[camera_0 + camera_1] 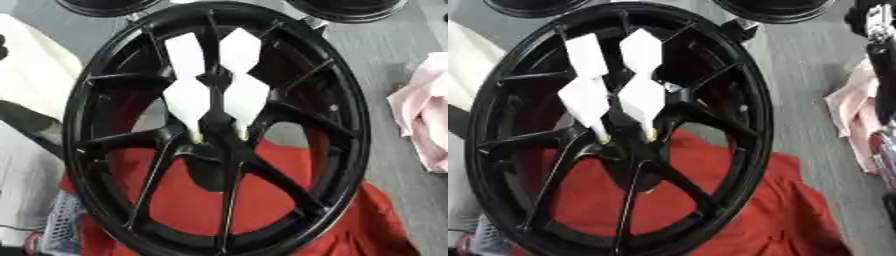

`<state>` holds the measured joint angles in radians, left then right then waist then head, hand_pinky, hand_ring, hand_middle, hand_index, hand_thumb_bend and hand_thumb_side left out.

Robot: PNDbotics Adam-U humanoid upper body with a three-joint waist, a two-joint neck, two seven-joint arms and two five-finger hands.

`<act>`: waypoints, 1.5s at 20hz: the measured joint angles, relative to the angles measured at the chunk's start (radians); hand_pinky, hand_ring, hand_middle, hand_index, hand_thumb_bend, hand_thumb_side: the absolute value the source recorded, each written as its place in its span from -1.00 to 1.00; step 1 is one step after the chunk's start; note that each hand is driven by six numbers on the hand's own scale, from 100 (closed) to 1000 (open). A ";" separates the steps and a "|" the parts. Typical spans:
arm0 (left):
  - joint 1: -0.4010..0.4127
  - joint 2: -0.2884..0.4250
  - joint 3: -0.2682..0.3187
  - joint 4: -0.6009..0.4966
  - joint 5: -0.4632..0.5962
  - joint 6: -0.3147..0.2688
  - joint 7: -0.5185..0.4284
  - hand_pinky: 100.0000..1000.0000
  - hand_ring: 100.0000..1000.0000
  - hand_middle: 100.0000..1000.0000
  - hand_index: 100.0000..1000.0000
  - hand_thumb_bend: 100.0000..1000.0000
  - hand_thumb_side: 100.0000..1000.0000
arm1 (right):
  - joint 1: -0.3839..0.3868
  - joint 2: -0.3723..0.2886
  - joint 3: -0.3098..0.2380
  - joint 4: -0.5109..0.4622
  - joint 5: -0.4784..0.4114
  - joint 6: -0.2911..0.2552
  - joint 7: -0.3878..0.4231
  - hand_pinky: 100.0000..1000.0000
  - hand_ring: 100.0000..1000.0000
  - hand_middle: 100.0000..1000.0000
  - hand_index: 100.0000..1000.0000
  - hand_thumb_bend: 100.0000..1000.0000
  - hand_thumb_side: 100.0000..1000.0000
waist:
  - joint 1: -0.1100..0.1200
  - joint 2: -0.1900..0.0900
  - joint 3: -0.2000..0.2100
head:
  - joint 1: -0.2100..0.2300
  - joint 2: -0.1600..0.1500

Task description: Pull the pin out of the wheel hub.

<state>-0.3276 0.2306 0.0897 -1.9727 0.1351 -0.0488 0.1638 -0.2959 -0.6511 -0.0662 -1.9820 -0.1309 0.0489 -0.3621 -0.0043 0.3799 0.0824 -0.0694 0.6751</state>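
You are at the very start: the pins are still seated and no hand is on them. The wheel hub point(219, 135) fills the middle of the view, a black spoked rim lying tilted over a red cloth point(280, 200) toward the near edge of the grey surface point(385, 55). Four white pins point(188, 97) with block-like heads stand in two rows in the hub's centre, their tips sunk into holes just above the middle boss; the right-hand pin point(243, 90) of each row sits just beside the left one, and the two look nearly touching at the heads.

Your right arm point(881, 75) shows only in the right eye view, as a black and silver limb running down the right edge, well apart from the wheel. I cannot tell how its fingers are set, since the hand itself is not clearly shown. Your left hand is not in view; a dark shape at the left edge of the left eye view is too vague to call.

The next move, as I judge it, calls for bringing a hand in over the rim, between the spokes, and pinching one pin by its white body. Pull along the pin's own line rather than sideways, or it may bind in its hole. Mind the neighbouring pins as you close. A pink cloth point(424, 115) lies at the right edge, clear of the work.
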 measured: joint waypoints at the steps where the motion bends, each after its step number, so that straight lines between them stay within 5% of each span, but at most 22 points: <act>1: 0.000 0.000 0.000 0.000 0.000 0.000 0.000 0.61 0.42 0.22 0.82 -0.84 0.71 | -0.002 -0.030 0.002 0.000 0.011 -0.002 0.011 0.56 0.37 0.14 0.25 -1.00 -0.14 | -0.001 0.000 0.000 | 0.001 0.000; 9: -0.001 0.008 -0.004 0.000 -0.003 0.000 0.000 0.61 0.42 0.22 0.82 -0.84 0.71 | -0.043 -0.246 0.038 0.000 0.103 -0.047 0.140 0.59 0.42 0.18 0.31 -1.00 -0.48 | -0.003 0.000 0.002 | 0.001 -0.002; 16: -0.008 0.009 -0.011 0.000 -0.003 0.004 -0.005 0.61 0.42 0.22 0.82 -0.84 0.71 | -0.112 -0.403 0.099 0.000 0.183 -0.144 0.275 0.63 0.48 0.25 0.38 -1.00 -0.64 | -0.005 0.000 0.012 | -0.007 -0.011; 30: -0.020 0.017 -0.024 0.000 -0.003 0.006 -0.017 0.61 0.42 0.22 0.82 -0.85 0.70 | -0.236 -0.555 0.235 -0.005 0.281 -0.300 0.470 0.67 0.58 0.35 0.46 -1.00 -0.65 | -0.026 0.000 0.040 | -0.030 -0.037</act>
<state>-0.3481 0.2480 0.0653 -1.9728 0.1322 -0.0431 0.1465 -0.5323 -1.2060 0.1686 -1.9874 0.1502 -0.2507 0.1077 -0.0299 0.3797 0.1228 -0.0997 0.6386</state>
